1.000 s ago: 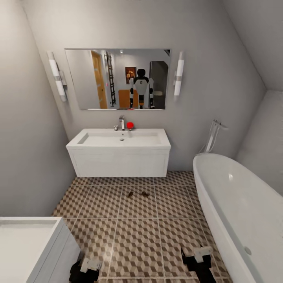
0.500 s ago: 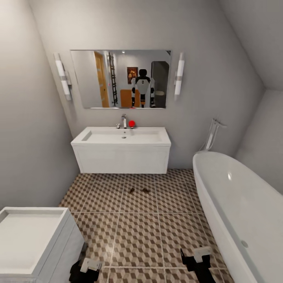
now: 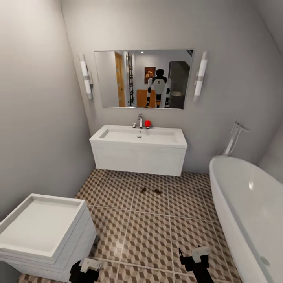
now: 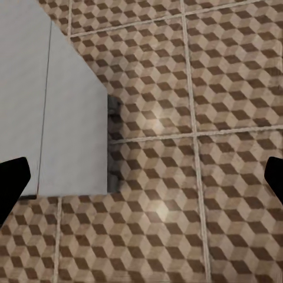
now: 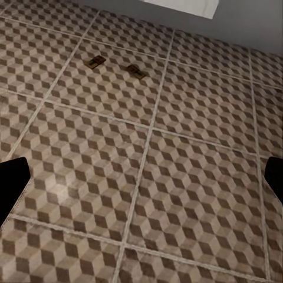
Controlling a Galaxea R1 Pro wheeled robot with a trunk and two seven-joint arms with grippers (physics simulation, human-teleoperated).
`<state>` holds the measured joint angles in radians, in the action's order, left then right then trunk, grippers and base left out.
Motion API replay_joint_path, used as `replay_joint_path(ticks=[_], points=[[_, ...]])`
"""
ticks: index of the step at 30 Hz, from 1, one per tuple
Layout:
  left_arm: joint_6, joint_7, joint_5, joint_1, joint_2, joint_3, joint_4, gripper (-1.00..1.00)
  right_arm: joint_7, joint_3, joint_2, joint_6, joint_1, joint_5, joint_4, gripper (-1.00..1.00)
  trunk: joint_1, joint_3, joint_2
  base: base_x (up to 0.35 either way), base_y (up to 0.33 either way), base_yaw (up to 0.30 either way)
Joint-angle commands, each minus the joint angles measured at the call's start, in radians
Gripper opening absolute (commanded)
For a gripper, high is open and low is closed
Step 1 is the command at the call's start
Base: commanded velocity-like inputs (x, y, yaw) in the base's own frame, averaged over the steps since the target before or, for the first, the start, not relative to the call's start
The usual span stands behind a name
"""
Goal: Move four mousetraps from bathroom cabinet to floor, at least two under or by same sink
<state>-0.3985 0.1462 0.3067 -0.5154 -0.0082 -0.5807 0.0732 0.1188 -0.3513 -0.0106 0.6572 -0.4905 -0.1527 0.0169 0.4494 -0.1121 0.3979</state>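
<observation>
Two mousetraps lie flat on the bathroom floor [image 3: 149, 236], side by side in front of the sink [image 3: 138, 136]: one mousetrap [image 3: 144, 190] on the left, the other mousetrap [image 3: 158, 192] on the right. The right wrist view shows the same pair, one trap [image 5: 94, 61] and its neighbour [image 5: 136, 72], far ahead of my right gripper [image 5: 141, 183]. That gripper is open and empty above the tiles. My left gripper [image 4: 141, 183] is open and empty too, hanging beside the white cabinet [image 4: 65, 118]. Both grippers, left [image 3: 84, 269] and right [image 3: 195, 257], hang low at the near edge. The cabinet is in view.
A white square cabinet [image 3: 39, 232] stands close at my left. A white oval bathtub [image 3: 251, 204] runs along the right. The white vanity [image 3: 137, 160] hangs under the basin against the far wall, with a mirror [image 3: 143, 78] above. A red object [image 3: 147, 123] sits by the faucet.
The whole picture has shifted right as the camera turned left; more of the cabinet shows. The two mousetraps lie as before and both grippers stay open and low.
</observation>
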Motion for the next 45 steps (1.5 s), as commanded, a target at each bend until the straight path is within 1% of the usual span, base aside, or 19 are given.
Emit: replay_joint_path(ticks=[1,45], points=[[-0.005,0.001,0.006,-0.002,-0.001,-0.008,0.003,1.00,0.002,-0.009,0.000,0.002,0.000,-0.008,0.000,1.00,0.001,-0.002,0.002,0.000,0.000,0.285],[-0.005,0.001,0.006,-0.002,-0.002,-0.008,0.003,1.00,0.002,-0.009,0.001,0.002,-0.001,-0.008,0.000,1.00,0.001,-0.002,0.002,0.000,0.000,0.286]])
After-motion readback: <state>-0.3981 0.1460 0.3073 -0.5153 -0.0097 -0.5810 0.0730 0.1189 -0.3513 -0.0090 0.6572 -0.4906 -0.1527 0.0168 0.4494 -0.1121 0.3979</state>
